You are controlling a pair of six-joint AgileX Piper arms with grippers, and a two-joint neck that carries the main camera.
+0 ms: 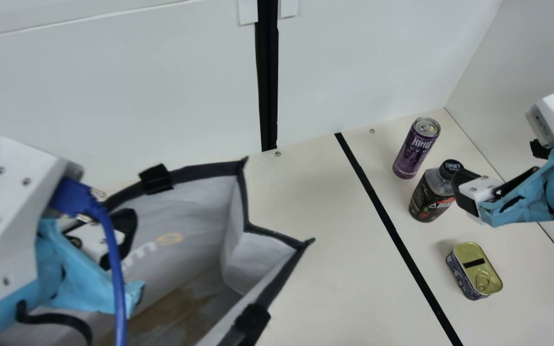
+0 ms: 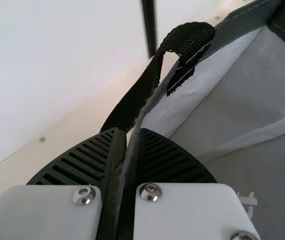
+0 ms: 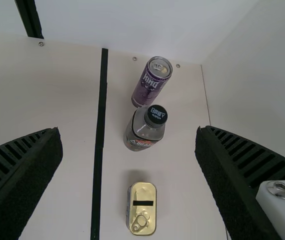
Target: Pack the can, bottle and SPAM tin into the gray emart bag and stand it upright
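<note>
My left gripper (image 1: 122, 235) is at the gray bag (image 1: 238, 250), which stands open-mouthed at the main view's left. In the left wrist view the left gripper (image 2: 130, 135) is shut on the bag's rim (image 2: 155, 100), beside a black strap. My right gripper (image 1: 472, 190) overlaps the bottle in the main view; in its wrist view the right gripper (image 3: 128, 134) is wide open, nothing between its pads. The purple can (image 1: 416, 148) and dark bottle (image 1: 432, 194) stand upright. The SPAM tin (image 1: 476, 270) sits nearer the front, its gold lid up.
A black tape line (image 1: 392, 233) runs along the table between the bag and the three items. White walls (image 1: 354, 62) close off the back and right side. A blue cable (image 1: 113, 259) hangs from my left arm over the bag.
</note>
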